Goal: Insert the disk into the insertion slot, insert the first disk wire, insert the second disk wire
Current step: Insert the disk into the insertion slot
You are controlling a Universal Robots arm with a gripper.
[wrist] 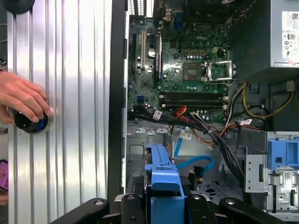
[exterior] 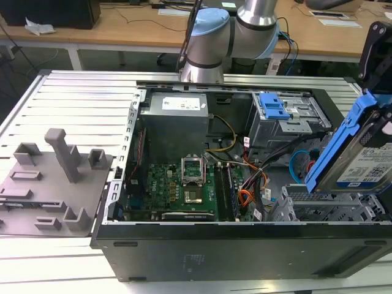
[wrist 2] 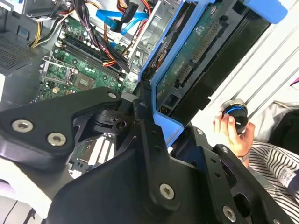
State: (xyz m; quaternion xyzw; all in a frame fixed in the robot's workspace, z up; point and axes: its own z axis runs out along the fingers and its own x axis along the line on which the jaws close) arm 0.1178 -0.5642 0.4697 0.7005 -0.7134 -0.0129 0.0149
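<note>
At the exterior view's right, the end effector was closed on the disk. The disk hung steeply tilted, its lower end just above the insertion slot, not yet inside.

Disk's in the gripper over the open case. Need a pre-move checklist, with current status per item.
1. Grip: gripper shut on the disk: ok.
2. Disk level with the insertion slot: it tilts steeply above it: not ok.
3. Disk entered in the slot: not yet: not ok.
4. Slot path free: the second disk wire loops close by the slot; whether it blocks: cannot tell.
5. Person's hand outside the case, on a knob on the table: ok.
</note>
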